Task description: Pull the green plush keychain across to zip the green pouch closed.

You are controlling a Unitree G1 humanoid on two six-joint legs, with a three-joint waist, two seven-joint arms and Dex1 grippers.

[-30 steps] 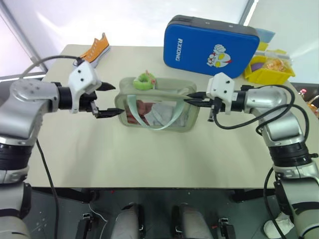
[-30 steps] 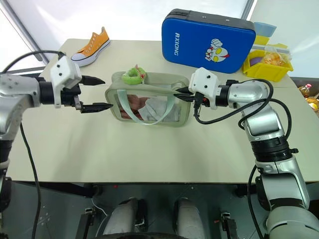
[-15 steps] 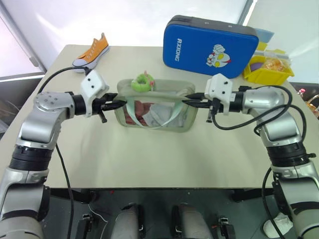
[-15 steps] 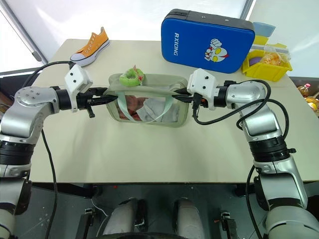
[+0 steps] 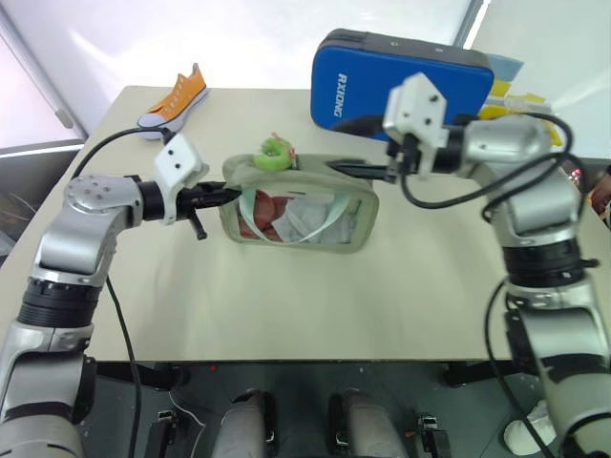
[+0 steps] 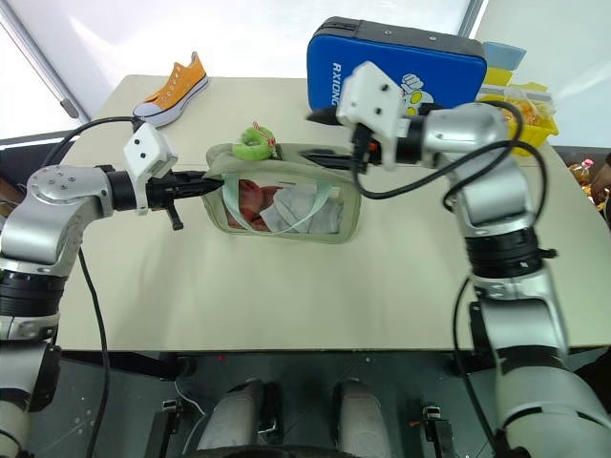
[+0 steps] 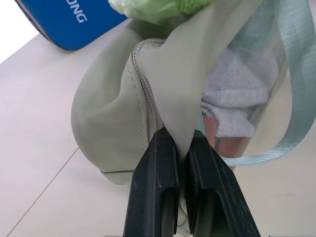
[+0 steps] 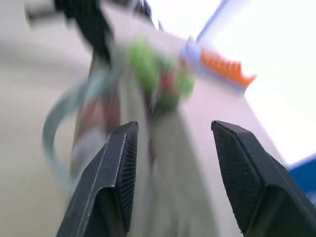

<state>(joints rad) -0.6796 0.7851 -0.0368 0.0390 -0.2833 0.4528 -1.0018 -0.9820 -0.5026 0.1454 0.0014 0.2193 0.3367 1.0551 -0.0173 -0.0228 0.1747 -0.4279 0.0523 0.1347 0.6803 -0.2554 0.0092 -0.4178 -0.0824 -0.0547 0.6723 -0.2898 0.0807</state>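
Beige tabletop is carrying everything, with bright white walls behind it. Far left at the back, an orange sneaker is lying near the table's edge.

Left gripper is reaching in level from the left, its two black fingers pressing together on a fold of fabric at the left end of the green pouch. In the left wrist view the jaws are sitting fully closed with the sage cloth squeezed between them, zipper teeth running up just beside the pinch.

Pouch is standing upright mid-table, clear window facing the robot, white and reddish contents showing through it. A light mint strap is drooping in a loop across the window. The green plush keychain is sitting on the pouch's top edge, toward its left end, a bit of pink showing on it.

Right gripper is hovering above the pouch's right end, pointing left toward the keychain and not touching it. In the right wrist view its fingers are standing apart with nothing between them, the keychain blurred out ahead of the gap.

Behind the right arm, a blue hard case is standing on edge at the table's back. A yellow bin is sitting at the far right, mostly hidden by the arm.
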